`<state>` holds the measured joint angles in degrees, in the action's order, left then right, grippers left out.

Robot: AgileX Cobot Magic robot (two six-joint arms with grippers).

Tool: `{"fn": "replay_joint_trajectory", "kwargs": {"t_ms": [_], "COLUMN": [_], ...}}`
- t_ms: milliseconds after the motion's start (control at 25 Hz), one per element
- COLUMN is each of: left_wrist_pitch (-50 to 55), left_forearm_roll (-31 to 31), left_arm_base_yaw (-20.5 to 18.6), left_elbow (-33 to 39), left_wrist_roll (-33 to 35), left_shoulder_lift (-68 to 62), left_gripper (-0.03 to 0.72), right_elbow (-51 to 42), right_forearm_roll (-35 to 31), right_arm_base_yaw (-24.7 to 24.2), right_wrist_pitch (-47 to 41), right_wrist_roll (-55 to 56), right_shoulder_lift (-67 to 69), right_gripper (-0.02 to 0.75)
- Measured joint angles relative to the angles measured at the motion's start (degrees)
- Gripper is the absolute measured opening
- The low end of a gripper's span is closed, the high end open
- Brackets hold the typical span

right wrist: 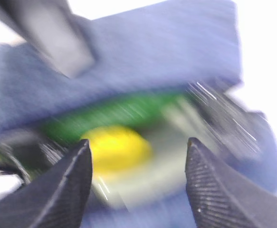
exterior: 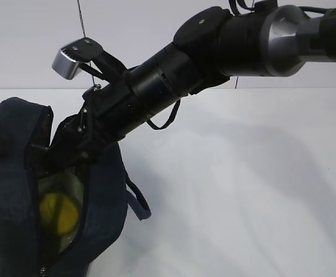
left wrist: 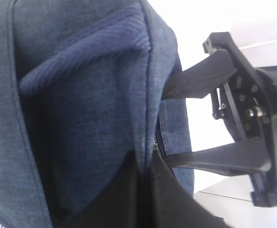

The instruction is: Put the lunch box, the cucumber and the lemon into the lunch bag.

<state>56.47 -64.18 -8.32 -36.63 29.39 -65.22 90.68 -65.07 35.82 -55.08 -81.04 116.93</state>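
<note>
The lunch bag (exterior: pixel 23 190) stands at the left edge of the tabletop (exterior: pixel 242 190) with its mouth open toward the camera, and it serves as the landmark here. Starting at its left side, the left pincer's wrist camera sits pressed close against the bag's denim wall and strap (left wrist: pixel 81 76), and the pincer reads as clamped shut; holding the bag steady seems to be its job, with the fabric of its rim pinched between the fingers. Inside the bag, the lemon (exterior: pixel 58 214) lies low against the pale lining, and in the blurred right wrist view a green strip above it looks like the cucumber (right wrist: pixel 114 114), with a pale surface beside them that may be the lunch box lid. Over the bag's top rim, the right pincer (right wrist: pixel 136 178) reaches in with its 2 fingers (right wrist: pixel 67 185) spread wide and nothing between them, the lemon lying beyond and below them. All 3 items appear to be in, so the step in hand is likely still at the bag's mouth: keep the right pincer there, bring its fingers together, and let the left side brace the bag against tipping.
</note>
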Motion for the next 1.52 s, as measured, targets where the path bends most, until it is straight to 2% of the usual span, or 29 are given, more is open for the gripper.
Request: {"fn": "replay_joint_trajectory", "kwargs": {"t_ms": [80,200,400,560,640,760,880,1120,1440,1520], "left_wrist_pitch": [-0.1,-0.2,-0.6,-0.8,-0.8,-0.8,-0.8,-0.8,-0.8,-0.8], "left_forearm_roll": [0.0,0.0,0.0,0.0,0.0,0.0,0.0,1.0,1.2,1.2], "left_arm_base_yaw": [0.0,0.0,0.0,0.0,0.0,0.0,0.0,0.0,0.0,0.0], "left_elbow": [0.0,0.0,0.0,0.0,0.0,0.0,0.0,0.0,0.0,0.0], "left_wrist_roll": [0.6,0.8,0.9,1.0,1.2,1.2,1.5,1.6,2.2,2.3], "left_shoulder_lift": [0.0,0.0,0.0,0.0,0.0,0.0,0.0,0.0,0.0,0.0], "left_gripper": [-0.006,-0.006,-0.006,-0.006,-0.006,-0.006,-0.006,-0.006,-0.006,-0.006], "right_elbow": [1.3,4.5,8.7,8.9,9.0,9.0,7.8,3.1,-2.8,-5.5], "right_forearm_roll": [0.9,7.3,24.9,33.7,35.3,34.5,29.5,17.6,13.0,9.0], "right_arm_base_yaw": [0.0,0.0,0.0,-1.1,-2.6,-5.5,-7.8,-7.9,-7.9,-7.9], "right_wrist_pitch": [-1.5,-2.0,-1.5,-2.0,-3.6,-7.1,-11.2,-14.4,-14.0,-13.3], "right_wrist_roll": [0.0,4.6,27.9,43.2,49.3,53.5,54.0,49.8,47.4,44.7], "right_shoulder_lift": [0.0,-0.8,-3.9,-4.8,-4.8,-4.8,-4.8,-4.8,-4.8,-4.8], "right_gripper": [0.473,0.473,0.473,0.473,0.473,0.473,0.473,0.474,0.474,0.474]}}
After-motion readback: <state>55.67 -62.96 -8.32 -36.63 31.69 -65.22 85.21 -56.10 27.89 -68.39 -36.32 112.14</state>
